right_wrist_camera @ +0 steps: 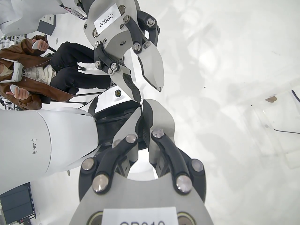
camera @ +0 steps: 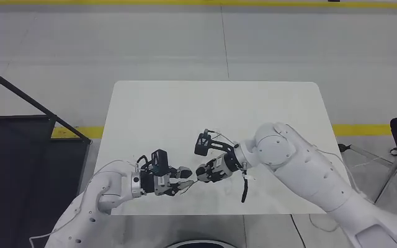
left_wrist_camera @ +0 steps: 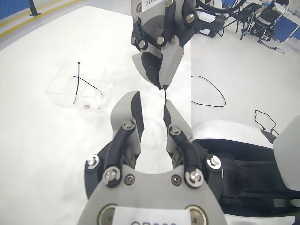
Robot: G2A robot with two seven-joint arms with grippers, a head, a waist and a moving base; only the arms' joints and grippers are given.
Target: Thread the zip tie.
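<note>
The threading looks to be at its alignment stage. The right claw [left_wrist_camera: 163, 85] is pinched closed at its very tips on the zip tie [left_wrist_camera: 165, 95], which hangs as a short black strand above the bench [camera: 186, 111]. The left claw [left_wrist_camera: 151, 100] faces it tip to tip with jaws parted; the strand lies against one pad, not gripped. Whether a loop has formed cannot be told. The next move probably calls for the left claw to close gently on the free end. Farther off on the bench, spare ties [left_wrist_camera: 78, 78] lie in a clear tray [left_wrist_camera: 58, 94].
</note>
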